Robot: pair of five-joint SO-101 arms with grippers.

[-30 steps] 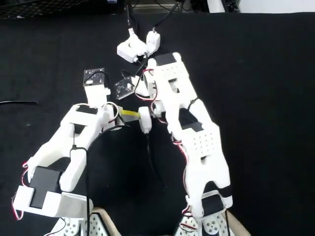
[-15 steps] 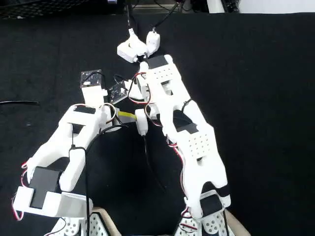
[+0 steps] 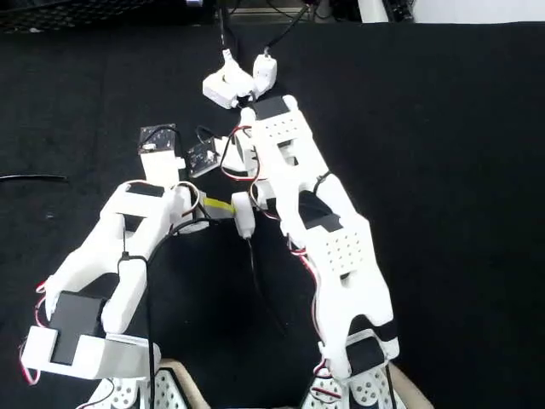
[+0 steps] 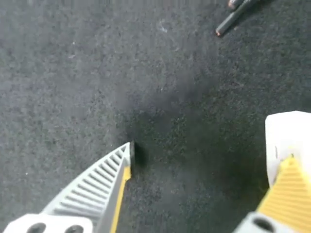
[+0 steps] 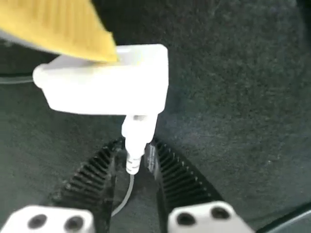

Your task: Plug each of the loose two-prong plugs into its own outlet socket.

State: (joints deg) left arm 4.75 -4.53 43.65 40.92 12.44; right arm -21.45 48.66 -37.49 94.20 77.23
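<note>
A white two-prong plug (image 3: 245,215) lies mid-table with its thin cable (image 3: 258,277) trailing toward the arms' bases. My right gripper (image 5: 133,149) is shut on the plug's ribbed cable neck (image 5: 134,141), just behind the plug's boxy white body (image 5: 104,80). My left gripper (image 4: 209,154) is open just left of the plug, and one yellow-faced finger (image 4: 287,182) touches the plug body (image 4: 290,133). That same finger (image 3: 220,205) rests against the plug in the high view. A white outlet block (image 3: 221,87) sits at the far side with another white plug (image 3: 266,72) against it.
Black cords (image 3: 223,34) run off the table's far edge from the outlet block. A thin dark cable (image 3: 32,177) lies at the far left. Red-tipped wires (image 4: 232,20) cross a corner of the left wrist view. Black cloth (image 3: 460,170) covers the table to the right.
My right arm has shifted left and slightly toward the bases, carrying the plug up against the left gripper's yellow finger. The left arm has barely moved.
</note>
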